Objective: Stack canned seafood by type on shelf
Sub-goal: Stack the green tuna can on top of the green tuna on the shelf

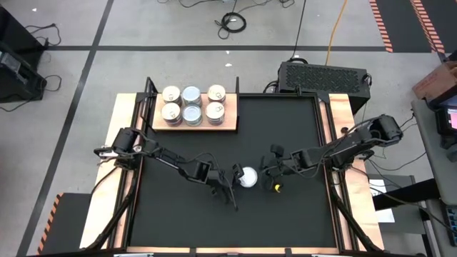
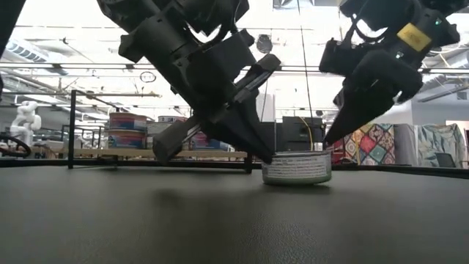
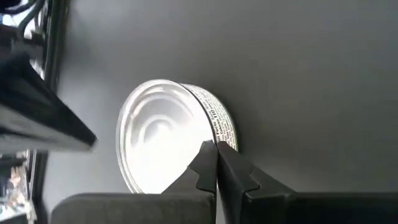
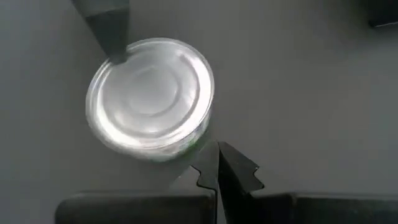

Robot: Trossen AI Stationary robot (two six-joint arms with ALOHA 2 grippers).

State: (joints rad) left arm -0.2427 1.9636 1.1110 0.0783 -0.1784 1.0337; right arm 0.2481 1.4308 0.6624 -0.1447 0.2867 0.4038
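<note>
One flat round tin (image 1: pixel 248 176) with a silvery top stands on its base on the black mat, near the middle. It also shows in the low view (image 2: pixel 297 167) and in both wrist views (image 3: pixel 161 137) (image 4: pixel 149 93). My left gripper (image 1: pixel 235 180) (image 3: pixel 216 155) is shut at the tin's left side. My right gripper (image 1: pixel 264 178) (image 4: pixel 217 158) is shut close to the tin's right side. The light wooden shelf (image 1: pixel 228 124) lies at the far left of the mat. Several tins (image 1: pixel 191 103) stand on it in two rows. My left gripper's shut fingertips (image 3: pixel 211 149) touch the tin at its upper rim (image 3: pixel 219 129), slanting down from the table's left. The tin sits flat on the mat. My right gripper's tip (image 2: pixel 330 139) is at the tin's right upper edge; whether it touches, I cannot tell.
Black mat (image 1: pixel 285 135) with free room on its right and near parts. Narrow wooden strips (image 1: pixel 341 121) run along both sides. A black box (image 1: pixel 321 75) sits beyond the far edge. A thin black frame post (image 2: pixel 72 128) stands at the far left.
</note>
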